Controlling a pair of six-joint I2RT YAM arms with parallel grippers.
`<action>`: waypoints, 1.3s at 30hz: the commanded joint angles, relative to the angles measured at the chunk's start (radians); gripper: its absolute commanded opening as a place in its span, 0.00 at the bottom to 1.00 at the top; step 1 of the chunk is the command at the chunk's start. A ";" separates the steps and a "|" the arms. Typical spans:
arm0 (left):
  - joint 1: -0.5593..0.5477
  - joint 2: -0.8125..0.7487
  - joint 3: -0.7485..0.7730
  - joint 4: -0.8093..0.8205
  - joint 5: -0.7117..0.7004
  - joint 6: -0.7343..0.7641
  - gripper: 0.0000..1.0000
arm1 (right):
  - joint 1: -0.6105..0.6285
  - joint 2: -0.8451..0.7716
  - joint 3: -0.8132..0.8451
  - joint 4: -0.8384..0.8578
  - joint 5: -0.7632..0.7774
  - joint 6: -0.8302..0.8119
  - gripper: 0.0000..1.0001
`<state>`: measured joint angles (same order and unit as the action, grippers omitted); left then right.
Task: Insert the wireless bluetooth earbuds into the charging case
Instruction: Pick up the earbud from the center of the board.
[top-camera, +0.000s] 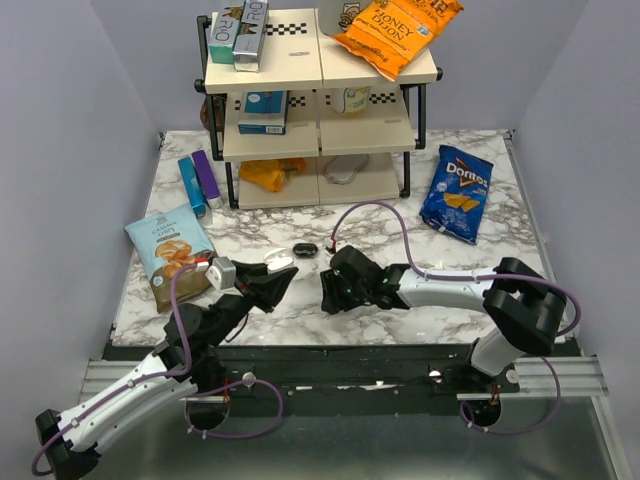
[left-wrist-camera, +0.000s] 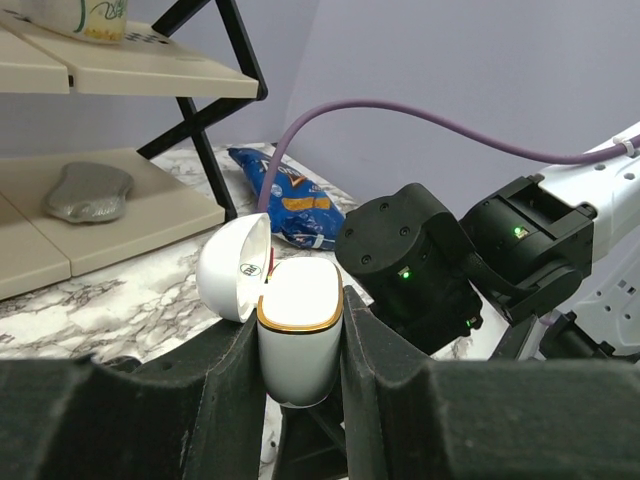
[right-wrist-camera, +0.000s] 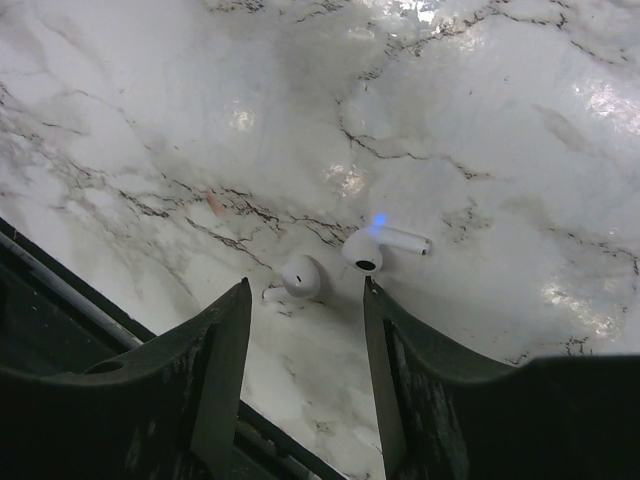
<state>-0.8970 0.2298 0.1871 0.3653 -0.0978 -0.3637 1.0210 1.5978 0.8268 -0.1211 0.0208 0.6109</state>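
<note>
The charging case (left-wrist-camera: 298, 330) is white with a gold rim, and its lid (left-wrist-camera: 235, 270) is flipped open to the left. My left gripper (left-wrist-camera: 302, 325) is shut on the case body and holds it upright; it also shows in the top view (top-camera: 277, 278). Two earbuds lie on the marble under my right gripper (right-wrist-camera: 305, 290), which is open and empty. They look white with short stems, not black. One earbud (right-wrist-camera: 303, 276) lies between the fingertips. The other earbud (right-wrist-camera: 368, 250) is by the right fingertip and glows blue. In the top view my right gripper (top-camera: 328, 290) hides them.
A small black oval object (top-camera: 305, 249) lies behind the grippers. A chip bag (top-camera: 170, 255) lies at the left, a Doritos bag (top-camera: 457, 193) at the right. A shelf rack (top-camera: 318, 110) with snacks stands at the back. The table's front edge (right-wrist-camera: 60, 290) is close.
</note>
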 joint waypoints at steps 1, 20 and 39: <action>-0.008 -0.001 -0.005 0.006 -0.022 0.000 0.00 | 0.014 0.030 0.006 -0.031 0.039 -0.005 0.57; -0.017 -0.004 0.002 -0.019 -0.025 0.002 0.00 | 0.028 0.085 0.031 -0.029 0.025 -0.045 0.50; -0.037 -0.006 0.009 -0.040 -0.039 0.009 0.00 | 0.056 0.093 0.034 -0.084 0.097 -0.066 0.30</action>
<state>-0.9249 0.2337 0.1875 0.3408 -0.1184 -0.3634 1.0668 1.6554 0.8593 -0.1429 0.0792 0.5488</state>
